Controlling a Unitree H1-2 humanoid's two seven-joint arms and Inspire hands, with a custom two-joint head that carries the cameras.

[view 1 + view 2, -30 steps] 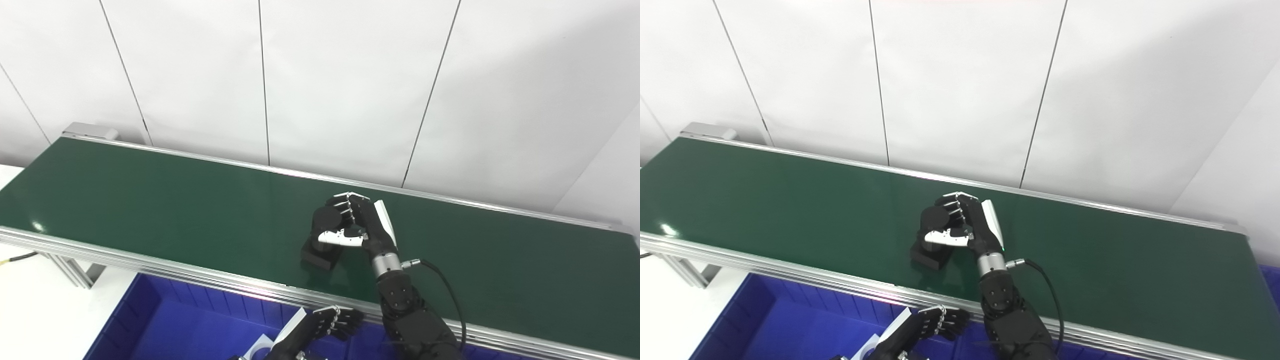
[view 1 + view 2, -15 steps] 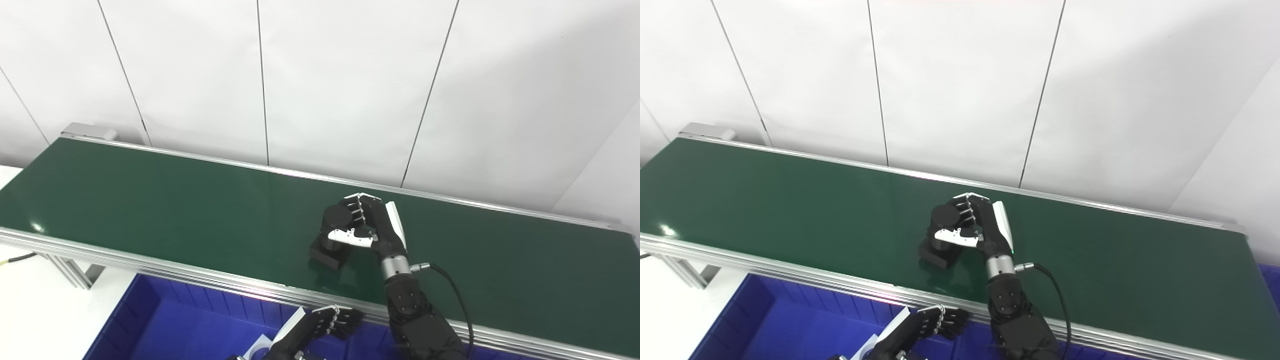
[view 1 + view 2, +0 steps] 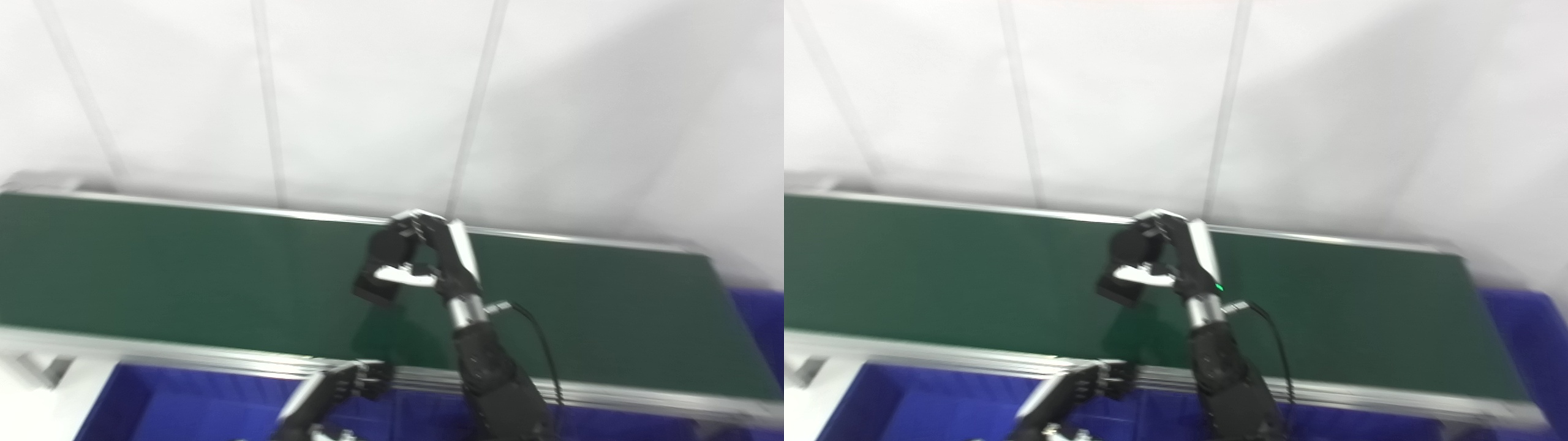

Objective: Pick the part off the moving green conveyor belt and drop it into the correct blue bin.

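My right hand (image 3: pixel 429 260) is shut on a black part (image 3: pixel 381 269), a round body on a square base, and holds it lifted a little above the green conveyor belt (image 3: pixel 184 275). The same hand (image 3: pixel 1176 257) and part (image 3: pixel 1124 269) show in the right eye view. A dark shadow lies on the belt under the part. My left hand (image 3: pixel 343 389) is low at the belt's near edge over the blue bin (image 3: pixel 184 407), fingers curled, holding nothing I can see. The picture is blurred.
A second blue bin (image 3: pixel 1525 343) shows at the right, past the belt's end. The belt's aluminium rail (image 3: pixel 184 358) runs along the near side. White wall panels stand behind the belt.
The whole picture has swung to the right, so the camera has moved. My right hand has raised the black part off the belt; a shadow now shows beneath it.
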